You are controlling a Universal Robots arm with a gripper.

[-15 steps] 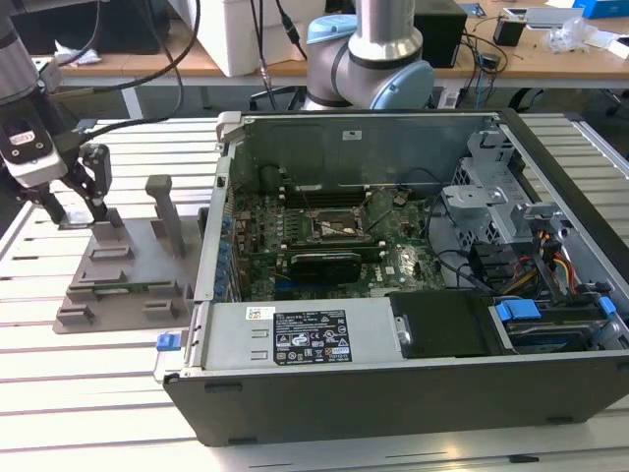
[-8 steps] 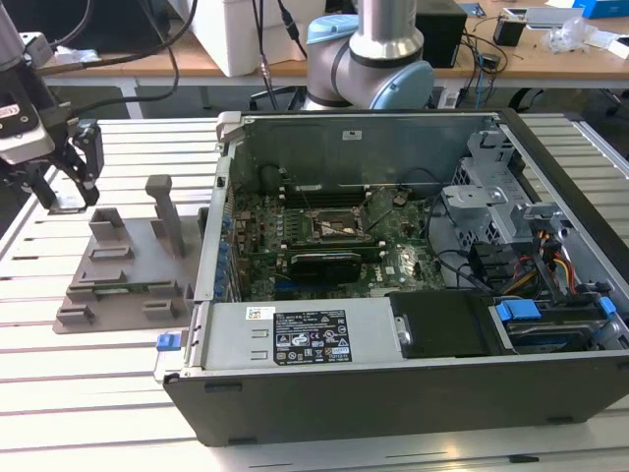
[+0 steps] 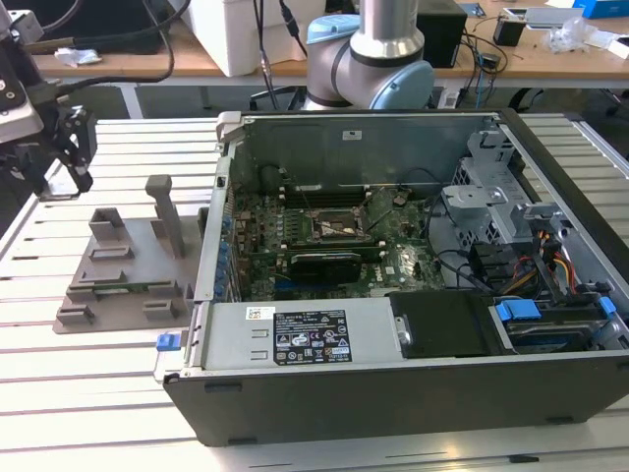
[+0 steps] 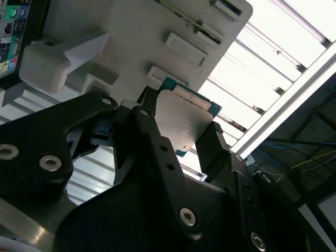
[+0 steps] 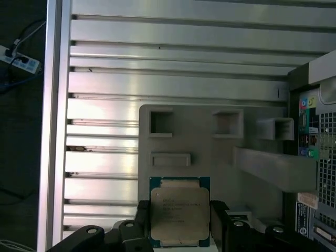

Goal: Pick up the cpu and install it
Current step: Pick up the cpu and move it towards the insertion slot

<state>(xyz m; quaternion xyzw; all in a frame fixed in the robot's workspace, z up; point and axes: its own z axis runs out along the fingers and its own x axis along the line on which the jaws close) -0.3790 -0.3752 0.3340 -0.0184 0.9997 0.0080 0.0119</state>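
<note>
Silvery-grey metal tops the small, thin, flat square cpu [image 5: 179, 207] with its blue-green rim, clamped by two opposite edges between the black fingers [image 5: 218, 212] of the pincer [image 5: 180, 223], which is closed on it in both wrist views. In the exterior view the pincer [image 3: 74, 147] hangs at that view's left, apparently clear above the grey plastic holder [image 3: 123, 270], which rests on the slatted aluminium surface [image 3: 98, 374]. The black-framed square socket [image 3: 339, 228] on the green motherboard [image 3: 403, 261] lies well apart, toward the exterior view's right, inside the open dark computer case [image 3: 295, 403]. The case's near side wall stands between the pincer and the socket.
</note>
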